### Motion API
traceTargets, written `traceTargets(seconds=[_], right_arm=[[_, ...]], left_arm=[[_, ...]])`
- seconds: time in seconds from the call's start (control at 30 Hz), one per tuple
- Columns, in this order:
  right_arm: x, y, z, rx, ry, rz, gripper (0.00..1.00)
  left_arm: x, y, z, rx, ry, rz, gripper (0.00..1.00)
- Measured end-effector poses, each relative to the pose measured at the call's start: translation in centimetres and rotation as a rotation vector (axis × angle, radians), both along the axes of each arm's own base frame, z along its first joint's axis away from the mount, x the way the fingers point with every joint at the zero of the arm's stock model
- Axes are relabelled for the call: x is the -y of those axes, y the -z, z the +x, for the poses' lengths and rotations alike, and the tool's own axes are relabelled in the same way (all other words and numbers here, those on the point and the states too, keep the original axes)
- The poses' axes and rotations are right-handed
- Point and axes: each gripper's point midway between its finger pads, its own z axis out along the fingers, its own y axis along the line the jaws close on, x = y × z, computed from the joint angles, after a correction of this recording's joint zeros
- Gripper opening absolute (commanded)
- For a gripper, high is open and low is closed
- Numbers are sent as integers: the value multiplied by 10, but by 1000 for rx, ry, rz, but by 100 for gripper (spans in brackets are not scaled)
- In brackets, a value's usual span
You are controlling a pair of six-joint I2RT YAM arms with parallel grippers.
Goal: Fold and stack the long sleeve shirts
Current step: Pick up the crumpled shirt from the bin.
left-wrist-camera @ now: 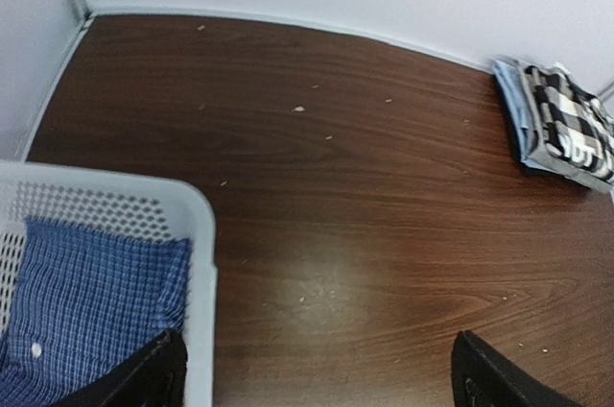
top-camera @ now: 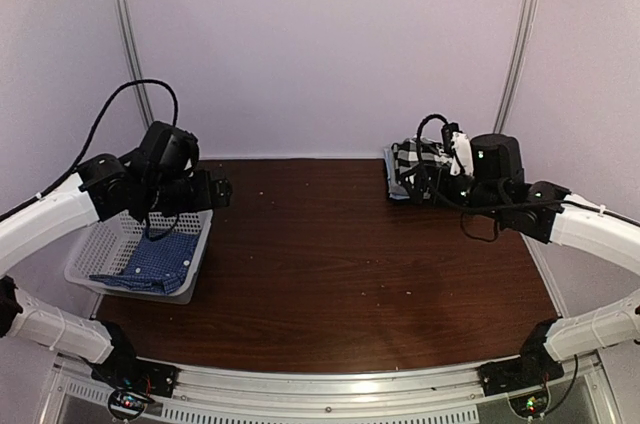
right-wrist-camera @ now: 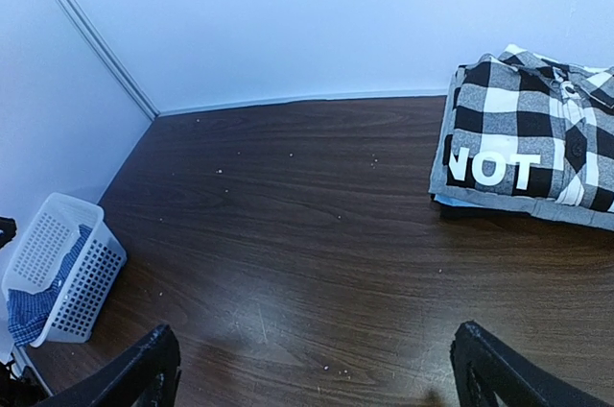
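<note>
A blue fine-checked shirt (top-camera: 150, 266) lies crumpled in the white mesh basket (top-camera: 88, 252) at the table's left edge. It also shows in the left wrist view as the blue shirt (left-wrist-camera: 86, 301). The black-and-white checked shirt (right-wrist-camera: 528, 138) with white lettering lies folded at the back right, on top of a pale blue folded cloth (left-wrist-camera: 513, 109). My left gripper (left-wrist-camera: 317, 373) hangs open above the basket's right rim (left-wrist-camera: 197, 234), holding nothing. My right gripper (right-wrist-camera: 312, 373) is open over bare table just in front of the folded stack (top-camera: 408, 159).
The brown wooden table (top-camera: 320, 244) is speckled with small crumbs and closed in by pale walls at the back and sides. The basket (right-wrist-camera: 58, 273) sits upright at the left edge. A metal rail (top-camera: 330, 384) runs along the near edge between the arm bases.
</note>
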Motion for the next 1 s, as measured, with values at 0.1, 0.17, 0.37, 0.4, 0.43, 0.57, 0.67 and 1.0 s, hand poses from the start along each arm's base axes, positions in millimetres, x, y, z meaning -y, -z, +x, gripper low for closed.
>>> traceTargets(seconds=[0.1,0.17,0.37,0.4,0.43,0.57,0.67,1.0], right_arm=[[-3,5,1,-7,-12,-16,100],[-4,7,1,-9,-19,-20,100],[-7,7,1,7,-37,-14,100],[-7,9,1,5,-40,-17,100],[-7,10,1,3,-41,-20,100],[-9,17,-1,-3,-57,-21,100],[-11,21,-3,-8,-72,-18,100],[-14,20,-4,-1,-88,-9,100]], left_arm=[[-38,17,-13,-70,-123,13,98],[-64,32,-22,-125,-205,21,98],[-134,72,-44,-260,-435,35,98],[-141,77,-46,-277,-462,36,98],[-148,82,-48,-294,-488,35,98],[-168,104,-50,-367,-553,39,98],[-177,122,-41,-426,-572,48,97],[-176,195,0,-585,-501,61,85]])
